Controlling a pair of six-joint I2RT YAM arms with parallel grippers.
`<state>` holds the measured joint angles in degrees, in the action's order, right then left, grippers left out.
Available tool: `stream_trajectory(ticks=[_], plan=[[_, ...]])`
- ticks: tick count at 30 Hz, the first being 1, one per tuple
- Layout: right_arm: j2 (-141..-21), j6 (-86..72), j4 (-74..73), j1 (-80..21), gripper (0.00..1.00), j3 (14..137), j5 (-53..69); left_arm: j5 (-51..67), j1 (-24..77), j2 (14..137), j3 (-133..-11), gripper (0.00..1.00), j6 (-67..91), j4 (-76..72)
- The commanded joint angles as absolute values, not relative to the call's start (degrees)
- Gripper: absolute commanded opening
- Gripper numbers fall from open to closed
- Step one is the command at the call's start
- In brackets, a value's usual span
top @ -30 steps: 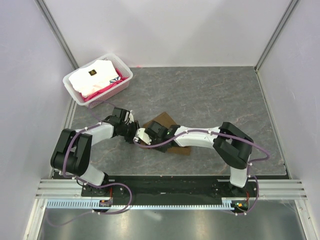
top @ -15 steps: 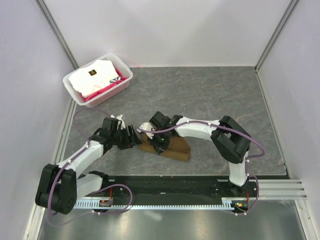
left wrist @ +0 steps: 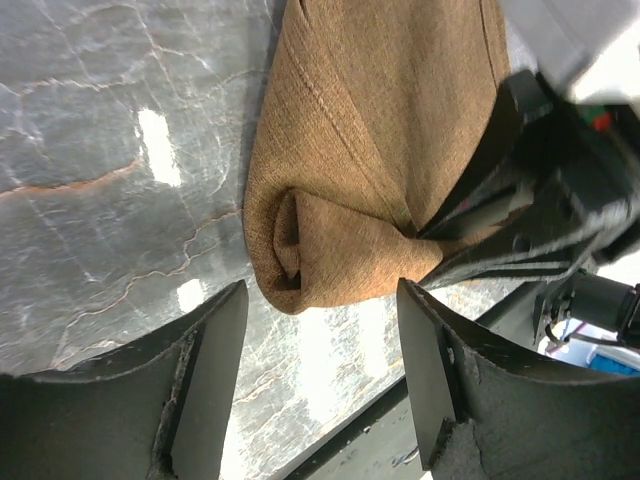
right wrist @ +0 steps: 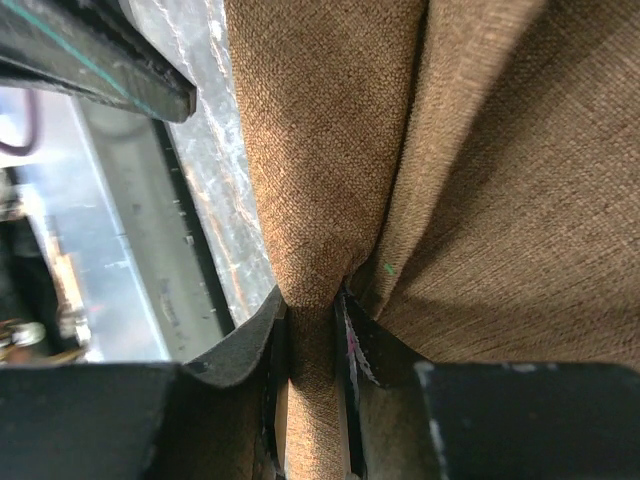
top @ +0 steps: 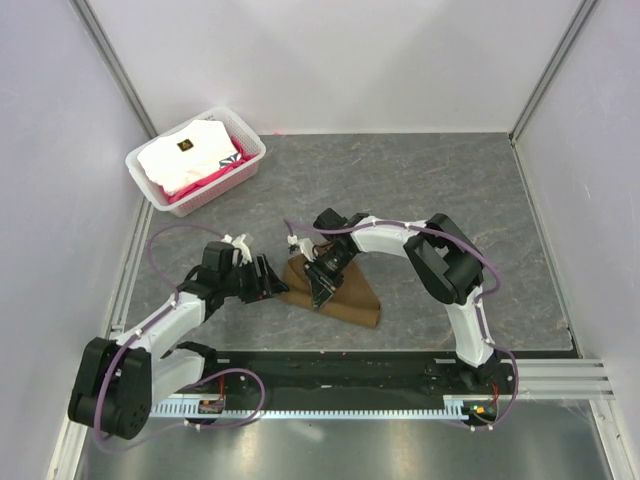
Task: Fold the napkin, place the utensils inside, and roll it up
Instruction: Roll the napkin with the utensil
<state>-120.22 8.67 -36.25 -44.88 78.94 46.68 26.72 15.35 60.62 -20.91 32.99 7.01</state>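
Note:
The brown napkin (top: 352, 297) lies rolled into a bundle at the table's near middle. Its rolled end shows in the left wrist view (left wrist: 350, 200). My right gripper (top: 322, 282) is shut on a fold of the napkin (right wrist: 330, 130) at its left part, the cloth pinched between the jaws (right wrist: 312, 330). My left gripper (top: 268, 280) is open and empty, just left of the napkin's rolled end, which sits ahead of its fingers (left wrist: 215, 370). The utensil is hidden.
A white basket (top: 252, 160) with white and pink folded cloths (top: 185, 155) stands at the far left. White walls close the table on three sides. The black base rail (top: 340, 365) runs along the near edge.
My right gripper has shifted slightly back over the napkin, still pinching it. The left arm's elbow has swung toward the near left, and the napkin now lies as a longer roll.

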Motion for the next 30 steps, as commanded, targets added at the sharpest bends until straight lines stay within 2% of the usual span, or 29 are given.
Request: stream_trajectory(ticks=[1, 23, 30], plan=[[-125.1, 10.5, -40.1, -43.7, 0.18, 80.2, 51.0, 29.2, 15.3, 62.6, -20.4, 0.66, 34.6, 1.2], [-134.4, 14.3, -45.2, -38.9, 0.18, 84.5, 54.8, 28.2, 15.9, 69.6, -22.3, 0.52, 32.5, -7.4], [-134.9, 14.5, -45.6, -38.8, 0.18, 84.9, 54.6, 29.3, 17.0, 71.7, -22.3, 0.4, 31.7, -8.8]])
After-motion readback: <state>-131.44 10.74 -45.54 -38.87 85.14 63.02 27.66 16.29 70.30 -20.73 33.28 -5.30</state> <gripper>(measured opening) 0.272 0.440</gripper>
